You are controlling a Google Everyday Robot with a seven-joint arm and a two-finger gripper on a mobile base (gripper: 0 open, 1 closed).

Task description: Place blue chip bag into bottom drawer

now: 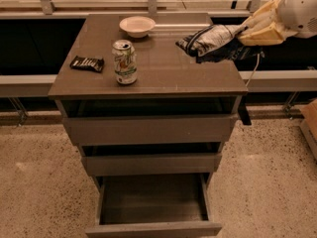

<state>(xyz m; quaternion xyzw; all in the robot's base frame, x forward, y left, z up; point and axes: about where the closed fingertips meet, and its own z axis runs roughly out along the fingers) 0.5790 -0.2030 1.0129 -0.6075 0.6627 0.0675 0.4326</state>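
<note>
My gripper (246,32), with pale yellow fingers (262,25), comes in from the upper right and is shut on the blue chip bag (210,42). The bag is dark blue with silver patches and hangs in the air above the right edge of the cabinet top (163,68). The bottom drawer (153,207) is pulled out at the base of the cabinet, its dark interior showing with nothing in it.
On the cabinet top stand a soda can (124,61), a white bowl (137,26) at the back and a flat black candy bar wrapper (87,63) at the left. The two upper drawers (148,129) are slightly open. Speckled floor lies around the cabinet.
</note>
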